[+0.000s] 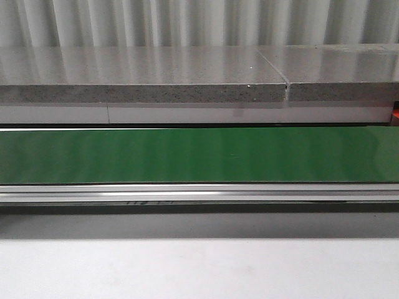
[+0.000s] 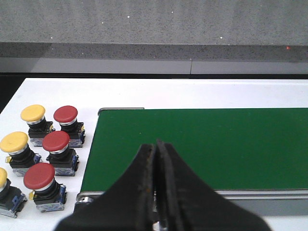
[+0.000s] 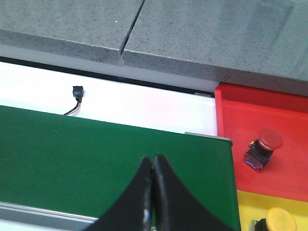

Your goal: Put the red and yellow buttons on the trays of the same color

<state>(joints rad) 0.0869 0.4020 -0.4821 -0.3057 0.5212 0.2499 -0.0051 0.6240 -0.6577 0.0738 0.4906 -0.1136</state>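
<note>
Both the left hand (image 2: 156,147) and right hand (image 3: 153,161) hang pressed together and empty over the green belt (image 2: 202,144), while the unsorted buttons (image 2: 56,142) beside its end look rigid, best pinched below their slick domed caps

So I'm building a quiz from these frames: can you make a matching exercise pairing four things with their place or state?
Things:
1. red tray
2. yellow tray
3. left pincer
4. green belt

Places or states:
A. shut, over the belt's end
B. bare, nothing lying on it
C. holds one red button
D. holds a yellow button

Pairs: 1-C, 2-D, 3-A, 4-B
</note>
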